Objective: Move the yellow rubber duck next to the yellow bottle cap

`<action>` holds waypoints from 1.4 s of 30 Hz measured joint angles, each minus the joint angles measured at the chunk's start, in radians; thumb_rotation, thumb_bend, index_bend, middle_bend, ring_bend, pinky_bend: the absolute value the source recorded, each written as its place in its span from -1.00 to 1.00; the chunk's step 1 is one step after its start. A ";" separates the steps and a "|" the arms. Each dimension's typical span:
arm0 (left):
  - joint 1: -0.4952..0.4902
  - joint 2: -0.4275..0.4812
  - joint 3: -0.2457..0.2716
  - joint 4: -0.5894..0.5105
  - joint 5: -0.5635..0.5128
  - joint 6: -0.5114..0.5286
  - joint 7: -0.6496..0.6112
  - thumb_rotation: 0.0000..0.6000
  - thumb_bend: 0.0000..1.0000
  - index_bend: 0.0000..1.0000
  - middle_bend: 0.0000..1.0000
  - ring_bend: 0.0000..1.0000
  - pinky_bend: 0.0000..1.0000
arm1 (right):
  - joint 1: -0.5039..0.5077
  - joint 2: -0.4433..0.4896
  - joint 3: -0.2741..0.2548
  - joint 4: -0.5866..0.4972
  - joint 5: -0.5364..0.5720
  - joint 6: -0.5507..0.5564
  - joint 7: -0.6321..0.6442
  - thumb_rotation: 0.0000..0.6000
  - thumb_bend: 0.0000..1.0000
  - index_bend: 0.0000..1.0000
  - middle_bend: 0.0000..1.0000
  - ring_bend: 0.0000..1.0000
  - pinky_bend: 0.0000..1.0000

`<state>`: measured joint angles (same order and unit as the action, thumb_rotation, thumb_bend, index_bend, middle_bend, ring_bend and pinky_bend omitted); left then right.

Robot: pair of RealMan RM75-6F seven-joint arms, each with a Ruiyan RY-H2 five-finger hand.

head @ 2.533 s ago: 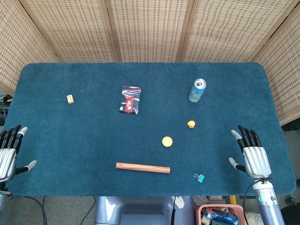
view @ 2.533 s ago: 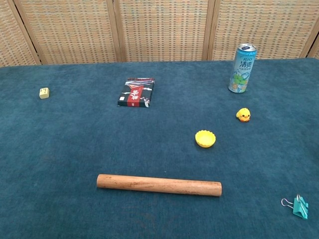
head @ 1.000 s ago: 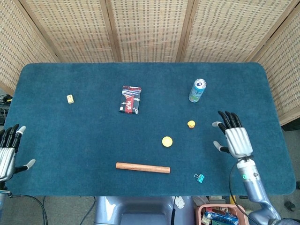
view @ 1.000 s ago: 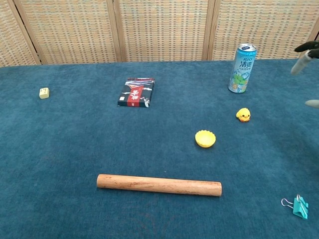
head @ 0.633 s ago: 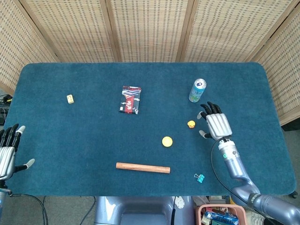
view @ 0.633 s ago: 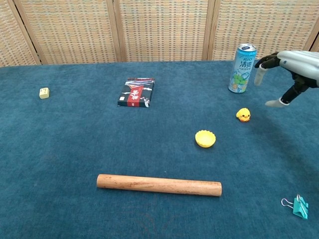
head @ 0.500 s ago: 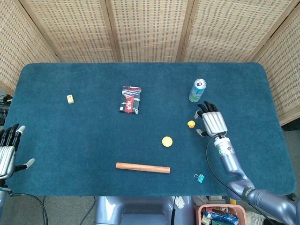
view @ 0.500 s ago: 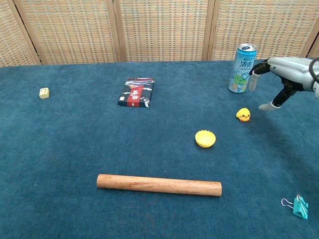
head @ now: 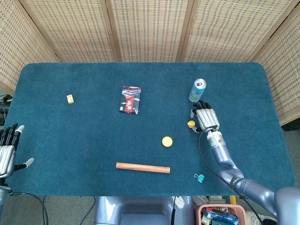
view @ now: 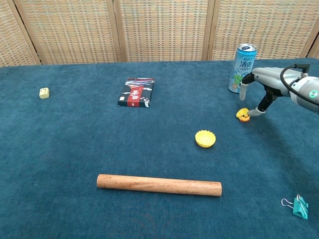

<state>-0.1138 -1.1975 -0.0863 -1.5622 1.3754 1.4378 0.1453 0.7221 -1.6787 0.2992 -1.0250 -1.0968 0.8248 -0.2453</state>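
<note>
Right hand [head: 206, 119] is out over the tabletop [head: 93, 140] in the head view, fingers spread and pointing up-frame toward the drink can [head: 197, 90], palm down, nothing in its grasp. The yellow rubber duck [head: 191, 124] peeks out just at the hand's left edge, touching or very nearly touching the thumb side; from up here I cannot tell which. The yellow bottle cap [head: 167, 141] lies down and to the left of the duck, a short way apart from it. Left hand [head: 6, 152] sits at the near left corner, fingers apart, holding nothing. Also on the cloth: a wooden rod [head: 143, 167] along the near side, a teal binder clip [head: 199, 177], a dark packet [head: 130, 99] and a small yellow block [head: 70, 98] far left. Over to the chest view: the right hand [view: 259, 82] reaches in from the right edge, fingers fanned, one fingertip hanging in front of the drink can [view: 242, 68], the thumb tip angled down right at the yellow rubber duck [view: 242, 115], seemingly touching its right side. The duck stands on the tabletop [view: 75, 149], not lifted, not enclosed. The yellow bottle cap [view: 205, 138] rests below-left of it, apart. The wooden rod [view: 159, 184] lies nearer the camera, the binder clip [view: 298, 205] at lower right.
</note>
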 measured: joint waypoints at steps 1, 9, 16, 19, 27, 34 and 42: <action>0.000 0.000 0.000 0.000 0.000 -0.001 0.001 1.00 -0.77 -1.00 -1.00 -1.00 -1.00 | 0.002 -0.003 -0.003 0.004 0.001 -0.003 0.001 1.00 -0.60 -0.11 -0.66 -1.00 -0.79; -0.001 -0.001 0.003 -0.003 0.003 -0.001 0.004 1.00 -0.77 -1.00 -1.00 -1.00 -1.00 | 0.020 -0.020 -0.014 0.022 0.010 -0.010 -0.001 1.00 -0.60 -0.11 -0.66 -1.00 -0.79; 0.001 0.001 0.004 -0.005 0.009 0.009 -0.003 1.00 -0.77 -1.00 -1.00 -1.00 -1.00 | 0.028 -0.027 -0.018 0.043 0.034 -0.023 -0.013 1.00 -0.60 -0.11 -0.66 -1.00 -0.79; 0.002 0.000 0.005 -0.002 0.020 0.017 -0.009 1.00 -0.77 -1.00 -1.00 -1.00 -1.00 | 0.030 -0.033 -0.022 0.058 0.047 -0.030 -0.016 1.00 -0.60 -0.11 -0.66 -1.00 -0.79; 0.002 -0.002 0.007 -0.002 0.022 0.016 -0.008 1.00 -0.77 -1.00 -1.00 -1.00 -1.00 | 0.035 -0.047 -0.030 0.080 0.051 -0.038 -0.004 1.00 -0.60 -0.11 -0.65 -1.00 -0.79; 0.001 -0.001 0.008 -0.001 0.021 0.012 -0.010 1.00 -0.77 -1.00 -1.00 -1.00 -1.00 | 0.044 -0.056 -0.033 0.090 0.054 -0.048 0.000 1.00 -0.60 -0.08 -0.62 -1.00 -0.79; 0.001 0.003 0.009 -0.002 0.025 0.013 -0.019 1.00 -0.77 -1.00 -1.00 -1.00 -1.00 | 0.052 -0.076 -0.037 0.133 0.061 -0.057 -0.002 1.00 -0.60 0.03 -0.59 -1.00 -0.79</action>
<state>-0.1123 -1.1947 -0.0777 -1.5646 1.4003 1.4513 0.1258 0.7738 -1.7544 0.2623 -0.8919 -1.0363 0.7679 -0.2469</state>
